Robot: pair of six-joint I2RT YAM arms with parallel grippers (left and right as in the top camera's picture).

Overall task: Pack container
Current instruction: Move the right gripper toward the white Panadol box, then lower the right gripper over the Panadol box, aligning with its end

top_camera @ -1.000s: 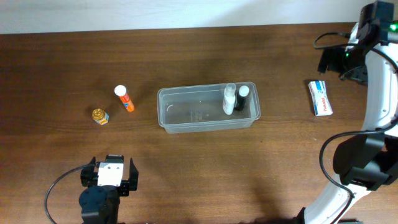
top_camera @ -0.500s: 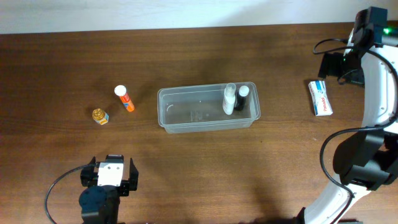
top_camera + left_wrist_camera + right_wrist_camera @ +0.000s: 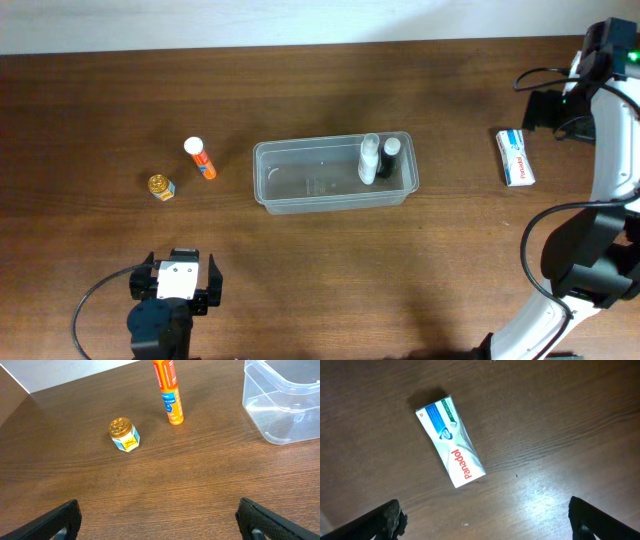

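Container (image 3: 334,174), upright, long axis left-right

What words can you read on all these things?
"panadol": red letters on the white box; its smaller blue print is too small to read.
Orange tube: it has print along its side and a blue label, too blurred to read.
Jar: the label is too small to read.
Container: a faint mark on its floor, not readable.
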